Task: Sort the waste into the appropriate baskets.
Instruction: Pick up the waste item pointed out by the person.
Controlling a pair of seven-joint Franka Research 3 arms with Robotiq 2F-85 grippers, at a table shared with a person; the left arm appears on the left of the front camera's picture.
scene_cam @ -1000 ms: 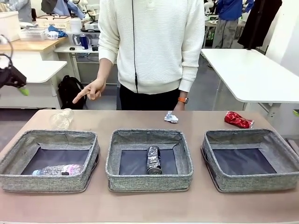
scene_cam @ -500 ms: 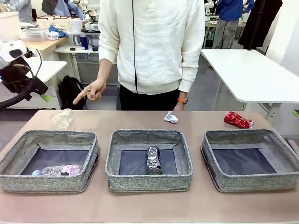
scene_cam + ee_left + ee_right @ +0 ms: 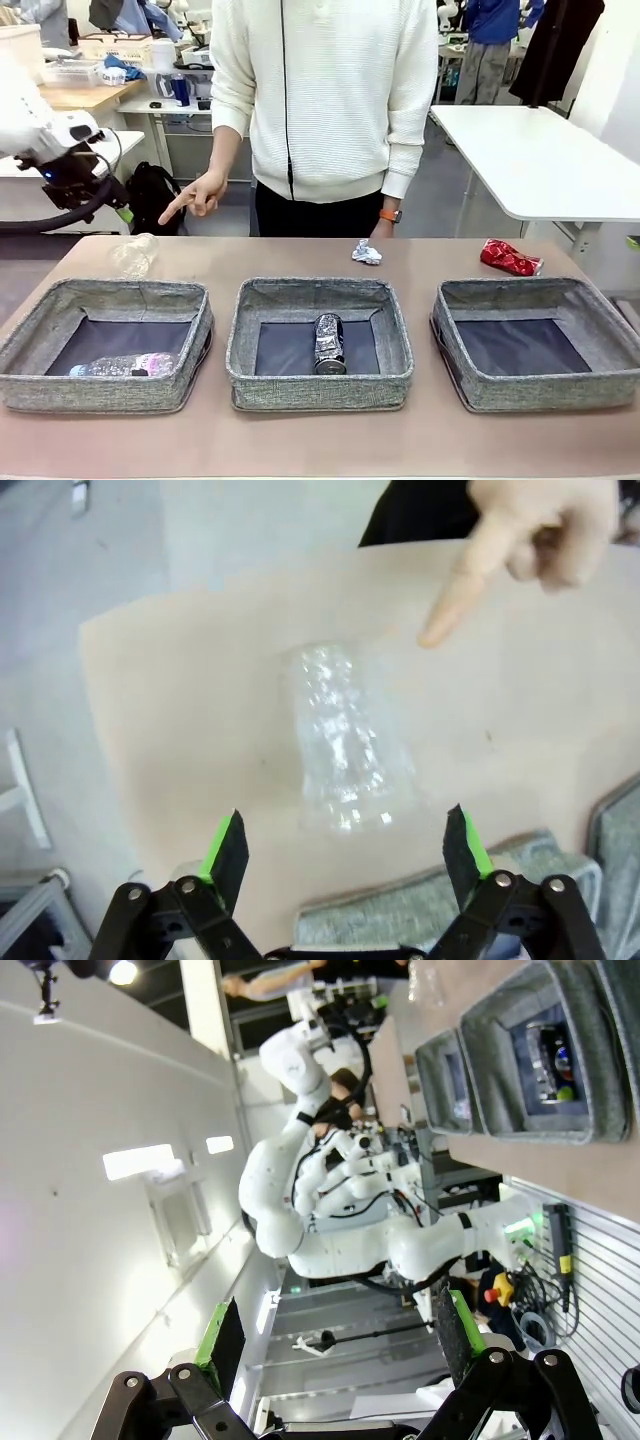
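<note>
A clear plastic cup [image 3: 133, 253] lies on its side on the table behind the left basket [image 3: 60, 300]. My left gripper [image 3: 118, 208] hovers above and left of it, open. In the left wrist view the cup [image 3: 345, 738] lies ahead between the open fingers of the left gripper [image 3: 345, 845]. A person's hand [image 3: 190, 197] points down toward the cup. The left basket holds a clear bottle [image 3: 125, 365]. A crushed dark can [image 3: 329, 342] lies in the middle basket [image 3: 395, 330]. A paper wad [image 3: 366, 250] and a crushed red can [image 3: 510, 257] lie on the far table. My right gripper [image 3: 336, 1338] is open and holds nothing.
The right basket [image 3: 600, 310] has a bare dark bottom. The person in a white sweater stands at the far edge, behind the middle basket. The pointing finger [image 3: 450, 610] is close to the cup. The left basket's rim [image 3: 430, 920] lies just below the cup in the left wrist view.
My left arm has swung in from the left edge, moving right and closer to the cup. The person's pointing hand and the waste have stayed put.
</note>
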